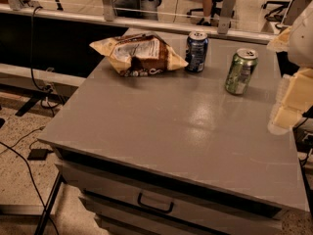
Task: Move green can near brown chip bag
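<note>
Three things sit on the gray surface [161, 126], all to the left of the gripper [291, 104]. Farthest from the gripper, toward the far left corner, lies the bag [139, 54], wrinkled, with tan edges, a brown middle and a white label panel facing up. Next toward the gripper stands a blue can [196, 52], upright, just beside the bag's right end; whether the two touch I cannot tell. Nearer still stands the green can [241, 71], upright with its silver top up, apart from the blue can and well apart from the bag. It is the closest thing to the gripper, a little to its left and slightly farther back, with a gap between them. The gripper shows as pale, cream-colored blocks at the right edge of the view, over the surface's right rim; whether it is spread or pressed together I cannot tell. Below the near edge, a drawer [122, 192] with a dark handle [155, 203] faces front.
</note>
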Robot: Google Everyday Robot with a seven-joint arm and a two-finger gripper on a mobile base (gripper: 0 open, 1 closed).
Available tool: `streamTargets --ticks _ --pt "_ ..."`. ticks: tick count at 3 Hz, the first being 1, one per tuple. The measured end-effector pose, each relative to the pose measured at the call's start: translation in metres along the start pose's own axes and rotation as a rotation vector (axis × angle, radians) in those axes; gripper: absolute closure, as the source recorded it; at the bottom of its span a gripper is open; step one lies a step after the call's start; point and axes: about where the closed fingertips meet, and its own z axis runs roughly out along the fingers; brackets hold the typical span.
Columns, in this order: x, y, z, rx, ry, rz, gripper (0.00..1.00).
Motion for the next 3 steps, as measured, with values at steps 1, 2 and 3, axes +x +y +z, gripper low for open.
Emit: streamTargets --ticks 1,2,3 --pt "0.0 0.0 0.0 0.0 0.0 0.0 0.0" --pt "0.004 -0.019 0.005 0.016 -0.001 0.027 0.0" --pt "0.012 -0.051 0.017 0.034 -0.013 0.091 0.0"
